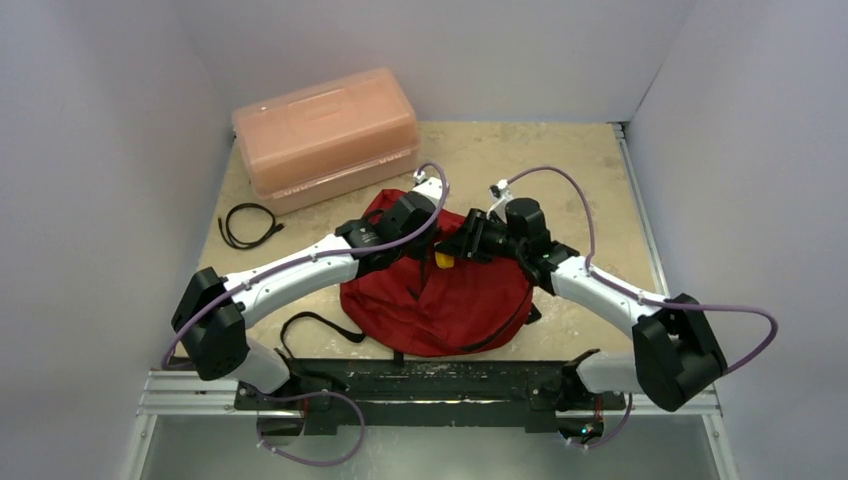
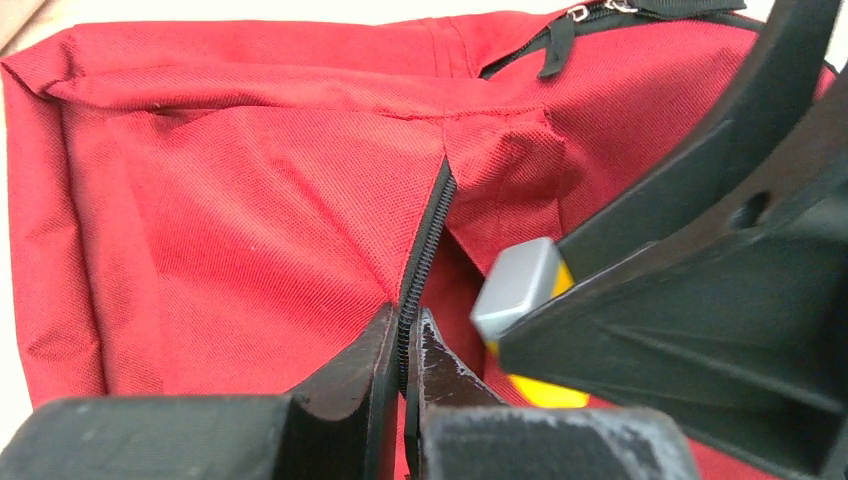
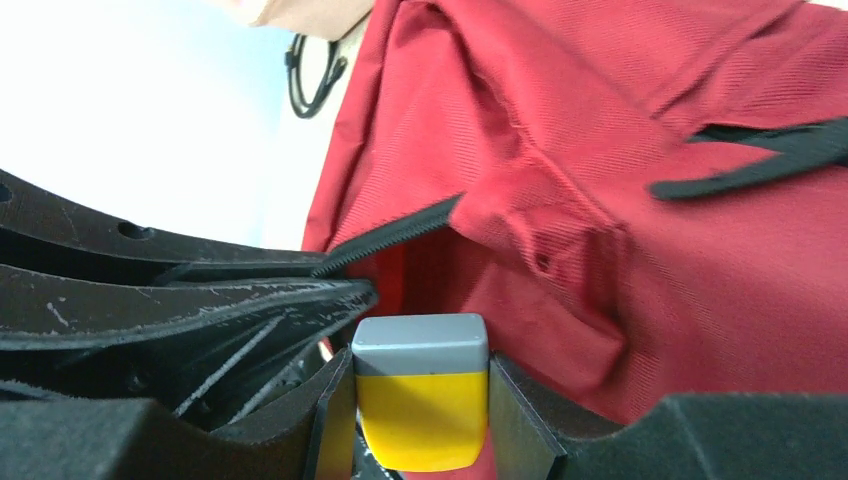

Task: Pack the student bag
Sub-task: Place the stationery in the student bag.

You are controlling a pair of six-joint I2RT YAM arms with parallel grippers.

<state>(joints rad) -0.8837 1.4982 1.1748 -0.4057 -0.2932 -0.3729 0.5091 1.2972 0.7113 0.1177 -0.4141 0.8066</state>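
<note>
Dark red student bag flat on bench, just beside orange-pink plastic box, on its near side; left jaws pinched shut on bag's black zipper edge; right jaws gripping grey-capped yellow block at zipper opening.

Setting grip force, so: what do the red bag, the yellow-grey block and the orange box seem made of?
The bag: matte woven fabric, weave and soft folds visible. The block: smooth, matte, perhaps rubber or plastic. The box: hard plastic, translucent with a slight sheen.
</note>
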